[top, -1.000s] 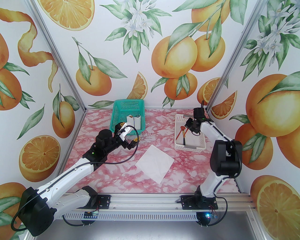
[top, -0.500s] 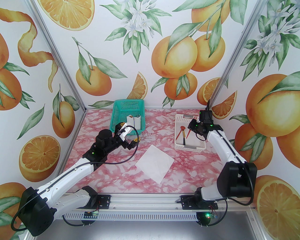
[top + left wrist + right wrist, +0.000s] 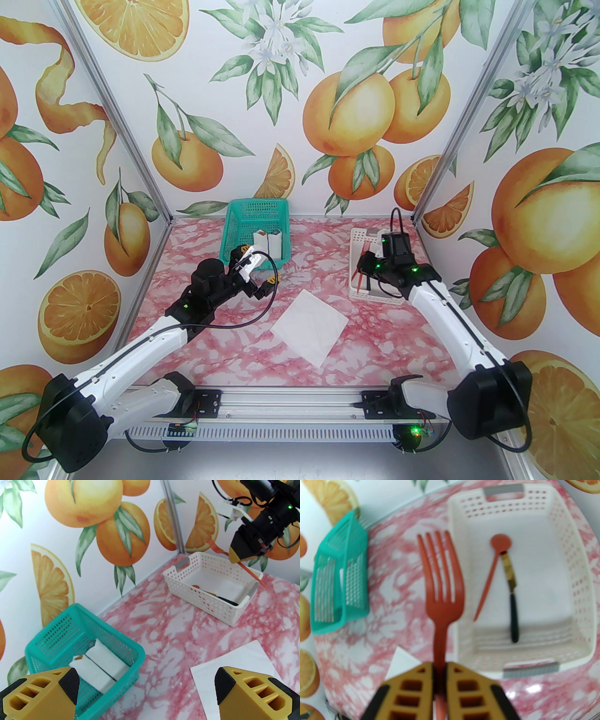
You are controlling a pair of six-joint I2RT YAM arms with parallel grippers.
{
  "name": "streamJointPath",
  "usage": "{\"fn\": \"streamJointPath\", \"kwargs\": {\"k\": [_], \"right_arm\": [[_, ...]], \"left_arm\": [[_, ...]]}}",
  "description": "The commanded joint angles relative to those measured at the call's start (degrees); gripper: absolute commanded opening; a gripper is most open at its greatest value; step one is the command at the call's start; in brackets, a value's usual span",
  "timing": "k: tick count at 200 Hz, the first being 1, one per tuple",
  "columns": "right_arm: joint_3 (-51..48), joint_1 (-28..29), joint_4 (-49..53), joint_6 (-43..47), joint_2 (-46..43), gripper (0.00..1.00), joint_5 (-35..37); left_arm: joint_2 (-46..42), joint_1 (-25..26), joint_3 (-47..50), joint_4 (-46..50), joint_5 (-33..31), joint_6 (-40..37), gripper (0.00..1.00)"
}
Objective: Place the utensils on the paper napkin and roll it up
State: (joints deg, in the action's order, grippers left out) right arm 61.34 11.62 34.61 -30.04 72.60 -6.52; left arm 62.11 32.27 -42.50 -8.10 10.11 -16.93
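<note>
My right gripper (image 3: 440, 669) is shut on the handle of the orange fork (image 3: 440, 578), tines pointing away from it. It hangs over the left rim of the white basket (image 3: 358, 234), also seen in the left wrist view as right gripper (image 3: 243, 556) with the fork (image 3: 254, 575) slanting through it. The orange spoon (image 3: 492, 573) and the dark-handled knife (image 3: 512, 601) lie side by side inside the white basket (image 3: 583, 597). The white paper napkin (image 3: 309, 328) lies flat mid-table, empty. My left gripper (image 3: 257, 265) stands open above the table beside the teal basket, nothing between its fingers (image 3: 225, 686).
A teal basket (image 3: 255, 211) at the back left holds two white wrapped bundles (image 3: 100, 665). Printed walls close the table on three sides. Pink marble table (image 3: 318, 262) lies bare between the two baskets and around the napkin (image 3: 234, 667).
The right gripper, with the fork, has moved left and nearer over the white basket, and its elbow has swung down to the right. The left arm has stayed still.
</note>
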Motion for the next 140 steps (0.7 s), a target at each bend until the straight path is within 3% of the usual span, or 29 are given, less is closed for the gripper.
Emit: {"fn": "streamJointPath", "kwargs": {"k": [1,60,140], "right_arm": [[-1.6,4.0,0.7,-1.9,-1.8,0.13,-0.6],[-7.0,14.9,-2.8,-5.4,-3.5,0.13,0.5],[-14.5,25.2,-10.2,-8.1,-2.9,0.13,3.9]], "left_arm": [[0.3,-0.2,-0.5,-0.5,1.2,-0.9,1.0],[0.7,0.6,0.4,-0.7,3.5,-0.7,1.0],[2.2,1.4,-2.8,8.9,15.2,-9.7,1.0]]}}
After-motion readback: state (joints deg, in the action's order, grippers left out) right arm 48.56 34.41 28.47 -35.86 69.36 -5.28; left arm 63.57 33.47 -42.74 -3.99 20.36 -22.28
